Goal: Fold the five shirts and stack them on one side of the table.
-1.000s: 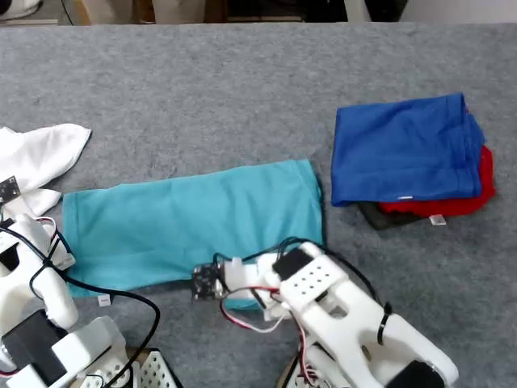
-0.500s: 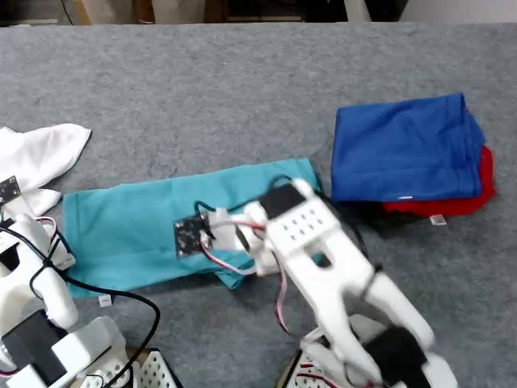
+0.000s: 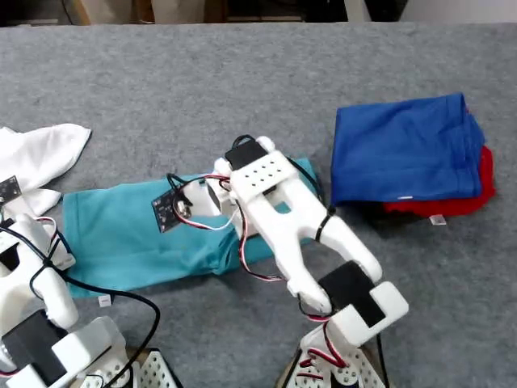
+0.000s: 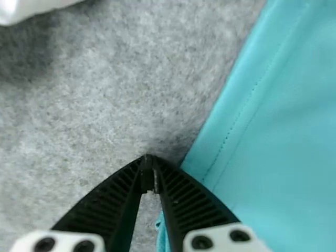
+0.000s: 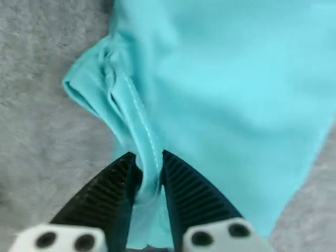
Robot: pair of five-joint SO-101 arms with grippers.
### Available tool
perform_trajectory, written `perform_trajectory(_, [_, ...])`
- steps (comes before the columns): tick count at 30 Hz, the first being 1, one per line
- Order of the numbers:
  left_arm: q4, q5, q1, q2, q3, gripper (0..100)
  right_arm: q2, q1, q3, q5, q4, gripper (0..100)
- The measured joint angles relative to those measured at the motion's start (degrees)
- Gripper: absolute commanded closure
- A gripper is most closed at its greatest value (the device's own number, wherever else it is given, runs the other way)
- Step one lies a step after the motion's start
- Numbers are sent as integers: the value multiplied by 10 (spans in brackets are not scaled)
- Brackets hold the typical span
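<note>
A grey felt cover (image 3: 202,89) spreads under everything. Beyond the far edge of the cover stand pale wooden legs (image 3: 81,11), and near them is a dark shape (image 3: 275,8) I cannot identify.

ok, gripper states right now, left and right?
Left gripper: shut, nothing visibly gripped, tips beside the teal shirt edge.
Right gripper: shut on a bunched fold of the teal shirt.

- We can read no text, number, brand or sign in any view.
- One blue-shirt tag (image 3: 404,197), small and white, at the near hem of the blue shirt (image 3: 400,149): print too small for us to read.
- One red-shirt tag (image 3: 437,219), white, at the edge of the red shirt (image 3: 440,208): illegible.
- One teal-shirt tag (image 3: 103,301), white, beside the teal shirt (image 3: 121,234): illegible.
</note>
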Motion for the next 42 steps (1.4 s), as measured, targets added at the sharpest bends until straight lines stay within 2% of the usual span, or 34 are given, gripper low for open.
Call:
perform_trajectory(5, [0,-5,0,0,0,981,0,0,0,-48,-55,630])
perform_trajectory(7, [0,-5,0,0,0,981,0,0,-6,-76,-61,571])
perform_trajectory(10, [0,-5,0,0,0,981,-3,7,-18,-93,-57,634])
perform_trajectory(12, [0,-5,0,0,0,981,-22,16,-18,-96,-45,786])
perform_trajectory(14, [0,-5,0,0,0,981,-57,22,-18,-98,-25,998])
perform_trajectory(16, [0,-5,0,0,0,981,-97,31,-18,-105,-8,918])
perform_trajectory(20, [5,-5,0,-4,0,981,-172,52,16,-145,-1,998])
perform_trajectory(24, [133,26,2,-46,-74,974,-215,96,69,-185,-23,996])
perform_trajectory(28, [331,46,33,-81,-230,848,-218,140,128,-204,-45,996])
perform_trajectory(30, [377,48,48,-74,-284,838,-218,159,152,-205,-55,996])
perform_trajectory(34, [384,48,58,18,-313,840,-218,185,179,-200,-66,996])
perform_trajectory(39, [342,49,59,193,-350,840,-218,189,183,-188,-66,996])
perform_trajectory(42, [303,49,60,253,-360,839,-218,189,183,-186,-66,996])
